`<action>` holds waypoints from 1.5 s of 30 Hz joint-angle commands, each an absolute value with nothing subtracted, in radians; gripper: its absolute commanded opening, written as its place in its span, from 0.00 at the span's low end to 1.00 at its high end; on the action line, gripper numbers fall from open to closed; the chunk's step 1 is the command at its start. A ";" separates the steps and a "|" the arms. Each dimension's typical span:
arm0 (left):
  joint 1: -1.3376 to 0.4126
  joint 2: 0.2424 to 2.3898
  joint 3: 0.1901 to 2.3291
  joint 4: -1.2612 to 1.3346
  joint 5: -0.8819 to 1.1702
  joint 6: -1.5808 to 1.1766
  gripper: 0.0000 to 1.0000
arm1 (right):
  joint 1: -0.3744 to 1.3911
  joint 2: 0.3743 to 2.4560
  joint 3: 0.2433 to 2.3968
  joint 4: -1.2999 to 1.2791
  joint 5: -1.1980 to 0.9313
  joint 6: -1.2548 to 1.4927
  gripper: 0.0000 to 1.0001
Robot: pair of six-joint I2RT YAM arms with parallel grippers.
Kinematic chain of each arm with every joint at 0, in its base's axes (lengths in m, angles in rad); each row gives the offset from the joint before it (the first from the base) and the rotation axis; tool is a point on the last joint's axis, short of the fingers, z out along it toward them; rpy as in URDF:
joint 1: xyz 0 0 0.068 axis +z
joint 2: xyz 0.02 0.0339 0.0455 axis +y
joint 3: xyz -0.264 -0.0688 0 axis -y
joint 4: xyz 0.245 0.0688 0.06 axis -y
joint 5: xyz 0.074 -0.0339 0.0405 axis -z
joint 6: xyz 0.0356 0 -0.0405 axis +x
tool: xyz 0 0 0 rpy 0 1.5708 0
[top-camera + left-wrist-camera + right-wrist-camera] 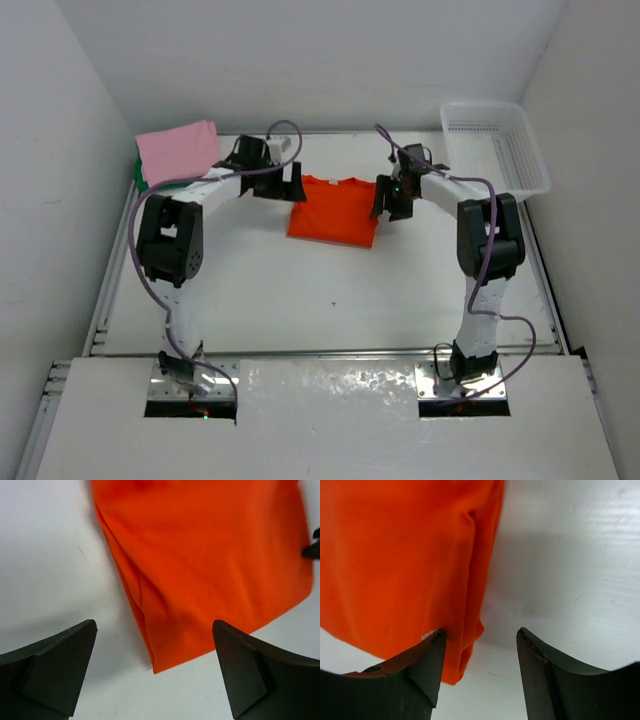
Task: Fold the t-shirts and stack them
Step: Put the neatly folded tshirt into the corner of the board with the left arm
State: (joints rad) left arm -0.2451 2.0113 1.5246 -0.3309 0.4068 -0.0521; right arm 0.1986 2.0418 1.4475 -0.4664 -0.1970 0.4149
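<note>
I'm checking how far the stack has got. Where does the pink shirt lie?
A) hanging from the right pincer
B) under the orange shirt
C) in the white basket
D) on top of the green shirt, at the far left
D: the pink shirt lies folded at the far left, with the green shirt edging out beneath it; the orange shirt lies apart in the middle.

orange t-shirt [335, 210] showing plain and vivid, pink t-shirt [178, 150] showing pale, green t-shirt [139, 174] edge showing bright, basket [497, 148] showing white lattice, surface [320, 300] showing white
</note>
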 commanded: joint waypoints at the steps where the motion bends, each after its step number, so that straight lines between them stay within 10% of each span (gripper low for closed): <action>1: -0.270 2.074 1.444 -0.321 0.483 -0.090 1.00 | 0.196 2.069 1.407 -0.368 -0.282 0.486 0.57; 9: -0.270 2.245 1.479 -0.311 0.487 -0.132 0.95 | 0.198 2.126 1.385 -0.318 -0.321 0.503 0.54; 17: -0.265 2.358 1.456 -0.258 0.765 -0.235 0.52 | 0.198 2.134 1.350 -0.266 -0.353 0.529 0.47; 23: -0.235 2.344 1.462 -0.241 0.779 -0.236 0.00 | 0.198 2.128 1.335 -0.255 -0.364 0.531 0.46; 45: -0.048 2.273 2.044 -0.857 0.206 0.276 0.00 | 0.150 1.828 1.275 -0.462 -0.236 0.356 0.58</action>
